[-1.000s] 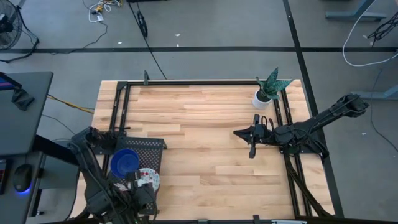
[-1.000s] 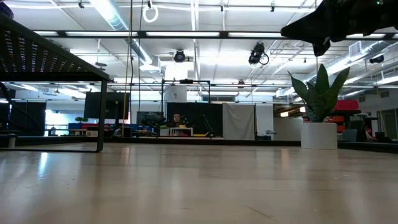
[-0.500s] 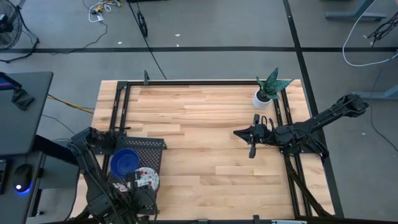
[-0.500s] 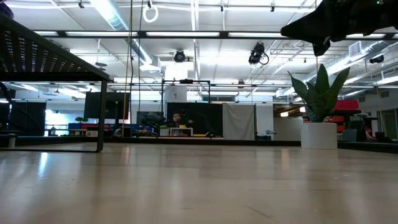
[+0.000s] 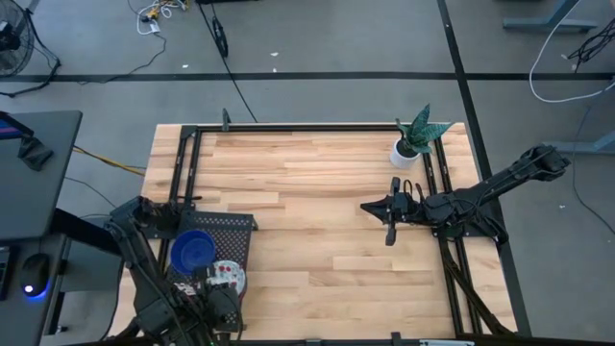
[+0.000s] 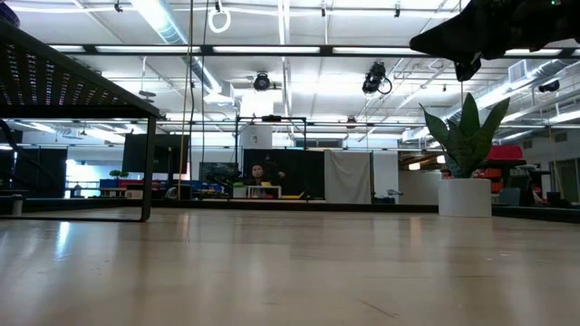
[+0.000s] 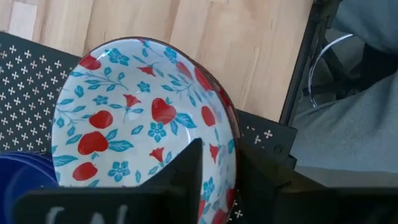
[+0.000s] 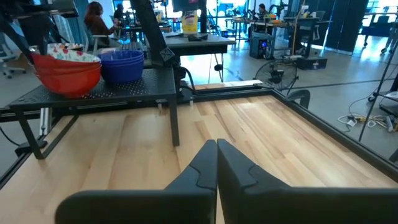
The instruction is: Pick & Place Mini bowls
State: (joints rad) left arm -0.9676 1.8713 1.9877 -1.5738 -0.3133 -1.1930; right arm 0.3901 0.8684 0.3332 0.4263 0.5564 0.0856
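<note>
A white mini bowl with red-and-blue flowers [image 7: 130,118] tops a stack of like bowls [image 8: 67,70] on a black perforated stand [image 5: 235,226] at the table's near left corner. Beside it on the stand is a stack of cobalt blue bowls [image 5: 192,252] [image 8: 121,65]. My left gripper [image 7: 221,177] [image 5: 213,281] is at the floral bowl's rim and opening. My right gripper [image 5: 389,219] [image 8: 216,155] hangs shut above the table's right half, touching nothing. My left gripper is partly open at the top floral bowl's rim [image 7: 235,146], on the side away from the blue bowls. One finger [image 7: 186,171] is inside the bowl and the other [image 7: 264,183] outside. The fingers come from above. The bowl rests on its stack.
A white plant pot with a green plant [image 5: 404,152] [image 6: 465,195] stands at the far right corner. Black frame rails [image 5: 307,127] run along the table's far and side edges. The wooden table [image 5: 317,192] between the stand and the right arm is bare.
</note>
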